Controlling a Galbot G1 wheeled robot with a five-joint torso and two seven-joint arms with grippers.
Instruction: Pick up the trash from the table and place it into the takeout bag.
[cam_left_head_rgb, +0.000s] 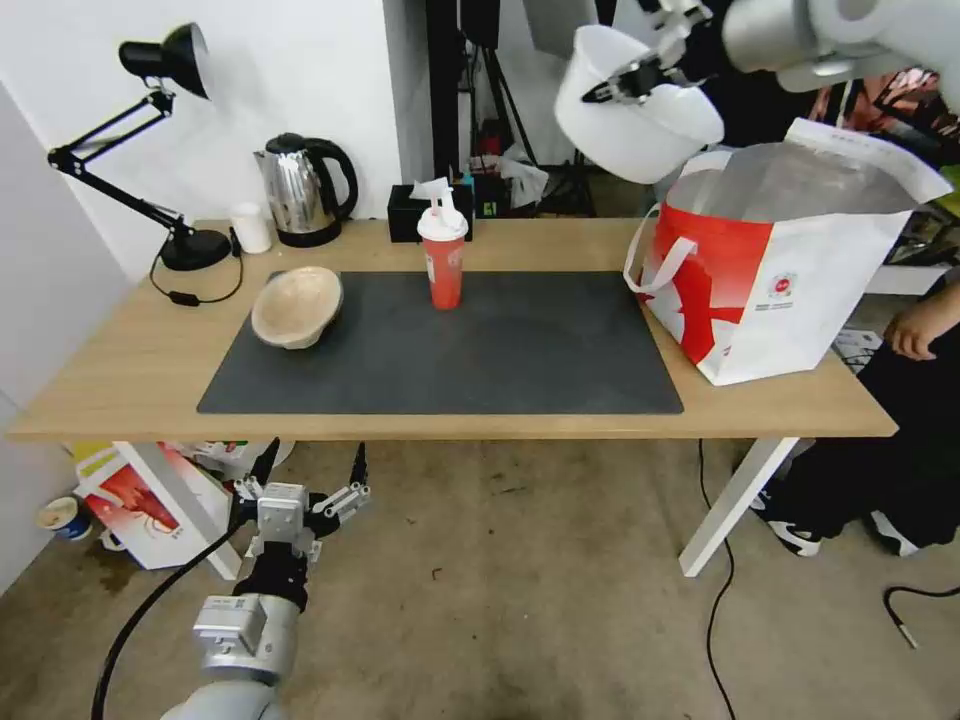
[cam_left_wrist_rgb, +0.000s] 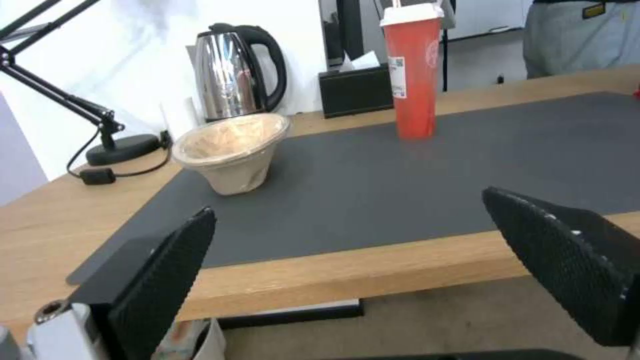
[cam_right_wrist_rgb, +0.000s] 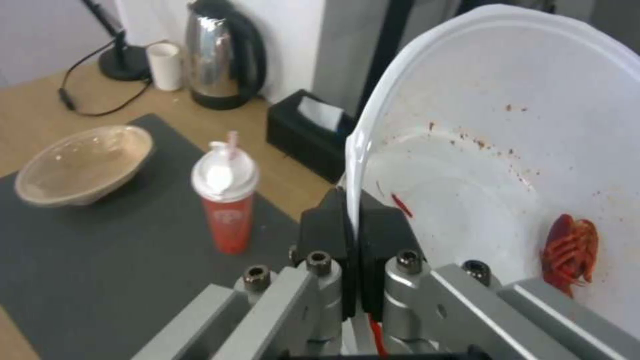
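Head view: kettle (cam_left_head_rgb: 303, 188) and tissue box (cam_left_head_rgb: 418, 211) behind red cup (cam_left_head_rgb: 443, 257).

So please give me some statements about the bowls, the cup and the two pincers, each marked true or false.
1. The right pincer grips the rim of the white plastic bowl. True.
2. The white plastic bowl already rests inside the takeout bag. False: it hangs tilted in the air, above and beside the bag's open mouth.
3. The left pincer holds the beige pulp bowl. False: it is open and empty, below the table edge.
4. The red drink cup stands upright on the dark mat. True.
5. Red residue lies inside the white plastic bowl. True.
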